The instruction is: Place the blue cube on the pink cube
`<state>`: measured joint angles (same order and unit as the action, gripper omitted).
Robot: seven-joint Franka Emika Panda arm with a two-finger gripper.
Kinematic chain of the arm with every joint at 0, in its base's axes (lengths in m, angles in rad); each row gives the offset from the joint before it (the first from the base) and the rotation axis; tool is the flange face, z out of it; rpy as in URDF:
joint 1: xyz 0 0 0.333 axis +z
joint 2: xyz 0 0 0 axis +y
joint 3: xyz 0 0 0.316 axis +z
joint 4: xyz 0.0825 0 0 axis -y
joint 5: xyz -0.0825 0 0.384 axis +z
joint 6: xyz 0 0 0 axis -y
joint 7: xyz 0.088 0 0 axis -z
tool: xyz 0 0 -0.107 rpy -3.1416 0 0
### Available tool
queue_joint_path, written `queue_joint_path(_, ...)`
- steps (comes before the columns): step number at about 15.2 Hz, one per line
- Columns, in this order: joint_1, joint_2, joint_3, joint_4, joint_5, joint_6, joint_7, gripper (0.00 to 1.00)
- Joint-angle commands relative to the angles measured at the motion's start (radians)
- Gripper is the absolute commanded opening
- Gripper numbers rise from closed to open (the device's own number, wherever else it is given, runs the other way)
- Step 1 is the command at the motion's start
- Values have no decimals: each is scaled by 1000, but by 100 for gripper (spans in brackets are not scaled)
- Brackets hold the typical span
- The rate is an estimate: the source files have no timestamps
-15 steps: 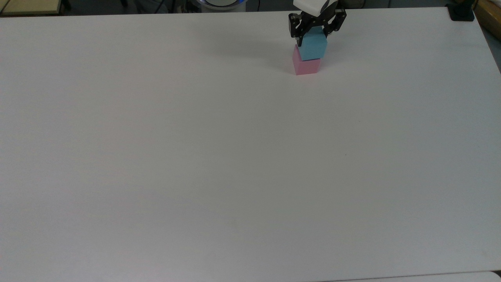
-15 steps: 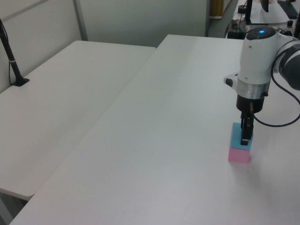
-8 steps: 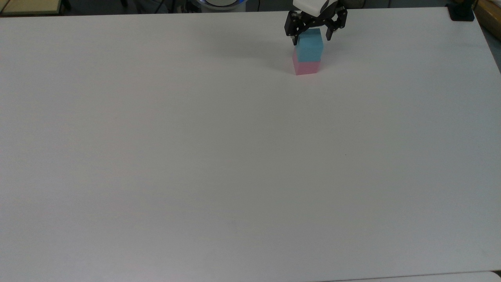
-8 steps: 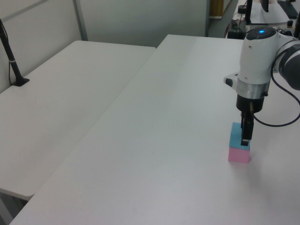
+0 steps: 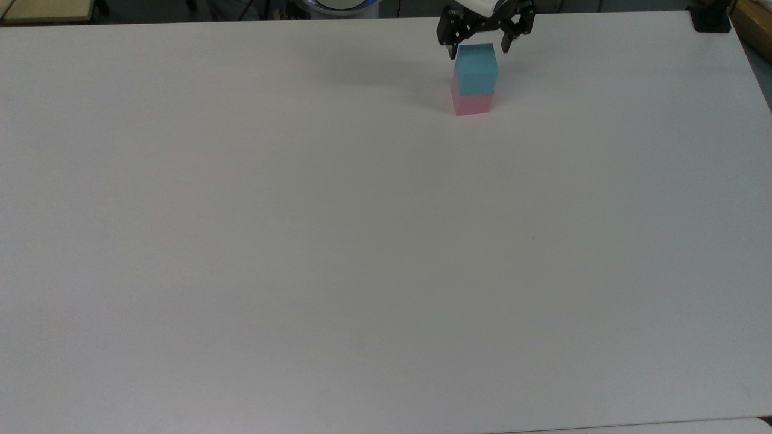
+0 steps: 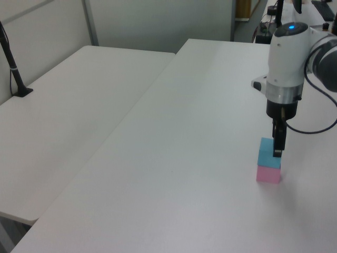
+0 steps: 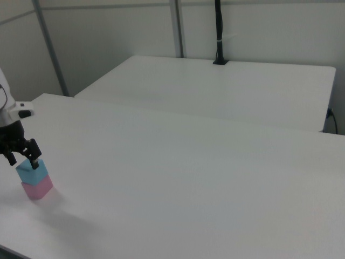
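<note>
1. The small, matte, sky-blue foam cube sits squarely on the small, matte, pale pink foam cube, near the far edge of the white table, right of centre in the top view.
2. The black two-finger gripper hangs just above the blue cube, jaws spread wider than the cube and holding nothing.
3. The fingertips flank the cube's top edges without pressing them, probably so the stack is not nudged.
4. Judged from this, the stacking looks done; a straight upward retreat seems safest.
</note>
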<state>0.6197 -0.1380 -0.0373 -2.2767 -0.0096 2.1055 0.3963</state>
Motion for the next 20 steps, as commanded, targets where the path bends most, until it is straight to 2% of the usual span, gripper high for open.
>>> queue_joint_path(1,3,-58,-13,77,2,-164,-22,100)
queue_joint_path(4,-21,-72,-13,193,0,-300,-31,100)
queue_joint_path(7,-81,-80,-13,336,0,-428,-83,100)
queue_joint_path(12,-239,-65,-13,474,-1,-484,-209,100)
queue_joint_path(14,-319,-19,-13,534,0,-484,-264,100)
queue_joint_path(15,-369,33,-13,592,2,-486,-293,100)
queue_joint_path(20,-498,216,-13,762,8,-478,-347,100)
